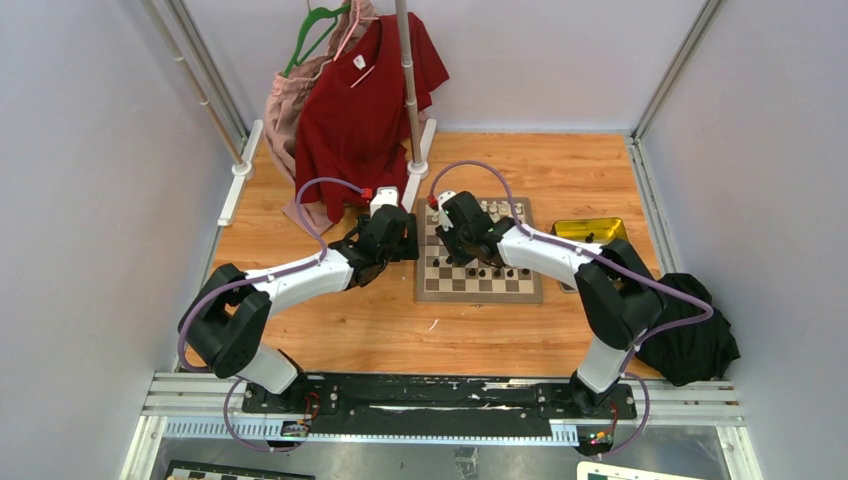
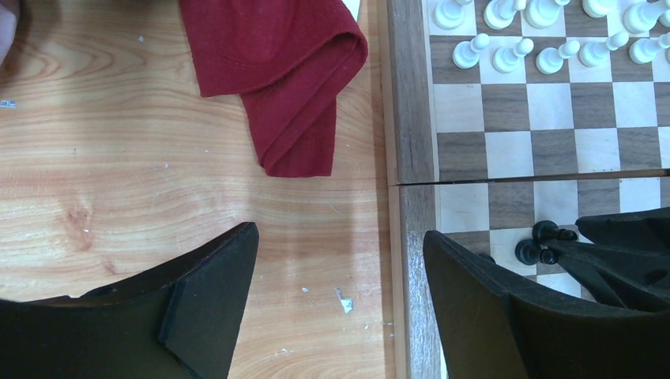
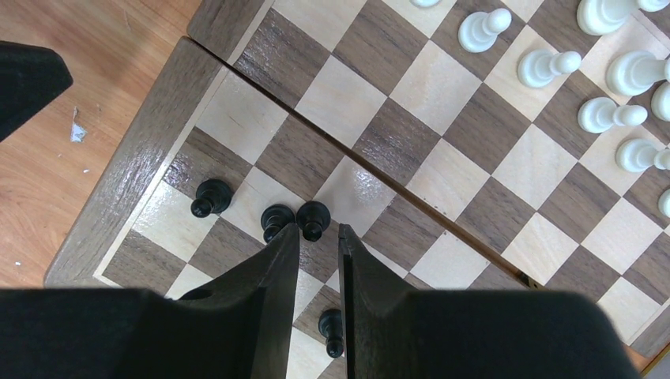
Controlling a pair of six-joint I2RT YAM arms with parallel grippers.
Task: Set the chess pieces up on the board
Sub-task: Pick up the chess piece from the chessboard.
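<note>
The board (image 1: 478, 288) lies at mid-table. White pieces (image 1: 495, 209) stand along its far side, and black pieces (image 1: 480, 270) stand scattered on its near half. My right gripper (image 1: 455, 238) hangs over the board's near-left corner. In the right wrist view its jaws (image 3: 318, 229) stand a narrow gap apart, with the head of a black pawn (image 3: 314, 215) between the tips, not pinched. Two more black pawns (image 3: 276, 217) (image 3: 210, 196) stand to its left. My left gripper (image 2: 340, 237) is wide open and empty, straddling the board's left border (image 2: 411, 118).
A red shirt (image 1: 365, 100) hangs from a pole at the back; its hem lies on the table (image 2: 292, 71) just left of the board. A yellow metal tray (image 1: 590, 230) sits right of the board. A black cloth (image 1: 690, 340) lies at the right edge.
</note>
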